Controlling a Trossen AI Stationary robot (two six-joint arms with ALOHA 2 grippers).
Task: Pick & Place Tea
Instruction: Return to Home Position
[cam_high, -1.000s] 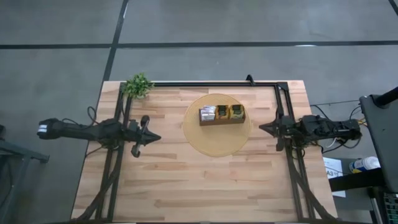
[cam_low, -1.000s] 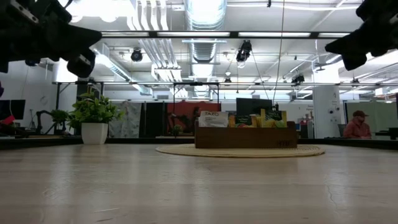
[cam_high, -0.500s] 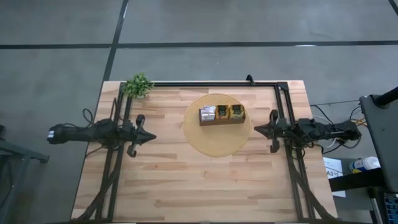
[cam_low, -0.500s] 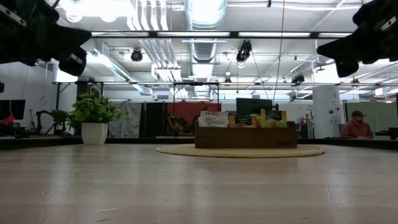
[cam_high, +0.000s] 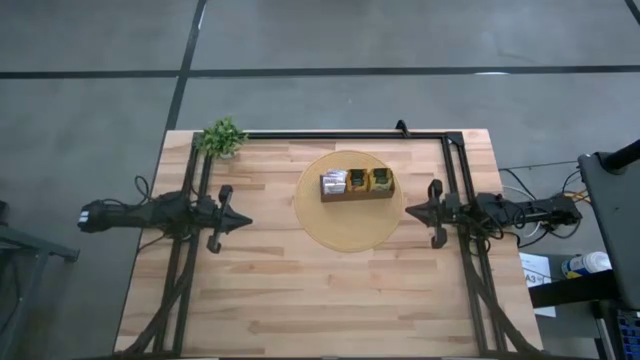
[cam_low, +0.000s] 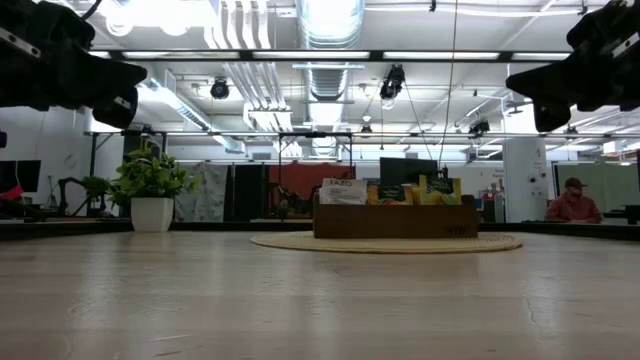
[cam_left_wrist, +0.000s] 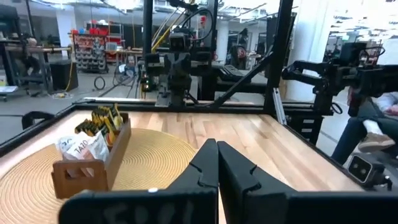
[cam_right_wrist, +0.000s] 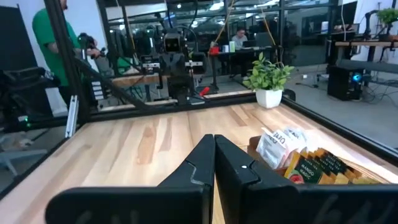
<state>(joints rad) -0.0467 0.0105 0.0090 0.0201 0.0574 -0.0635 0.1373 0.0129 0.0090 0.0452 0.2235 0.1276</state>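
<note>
Left arm: the dark arm reaches in over the left edge of the light wooden plank table (cam_high: 300, 300), lying level and well above the top.
Left gripper: the left gripper (cam_high: 243, 222) hangs over bare planks, pointing toward the table's middle and well apart from the mat. In its wrist view the two dark fingers (cam_left_wrist: 205, 163) press flat against each other with nothing between them.
Plant: a small green potted plant in a white pot (cam_high: 222, 137) stands at the far left corner.
Mat: a round woven straw-coloured mat (cam_high: 345, 232) lies at mid-table, toward the far edge.
Box: a brown three-compartment wooden box (cam_high: 357, 196) sits on the far half of the mat, its long side running left to right.
Tea, left compartment: white tea sachets (cam_high: 333, 183) stand upright, rising above the box wall in the low view.
Tea, middle compartment: dark-labelled yellow sachets (cam_high: 358, 181) are packed on edge.
Tea, right compartment: dark-labelled green-yellow sachets (cam_high: 381, 180) are packed the same way. No sachet lies on the mat or on the planks.
Right gripper: the right gripper (cam_high: 410, 212) hovers just beside the mat's right rim, pointing toward the left arm, high off the table. Its fingers (cam_right_wrist: 202, 158) are closed together, gripping nothing.
Room: a seated person in a red top (cam_low: 572, 200) shows far behind the table on the right.
</note>
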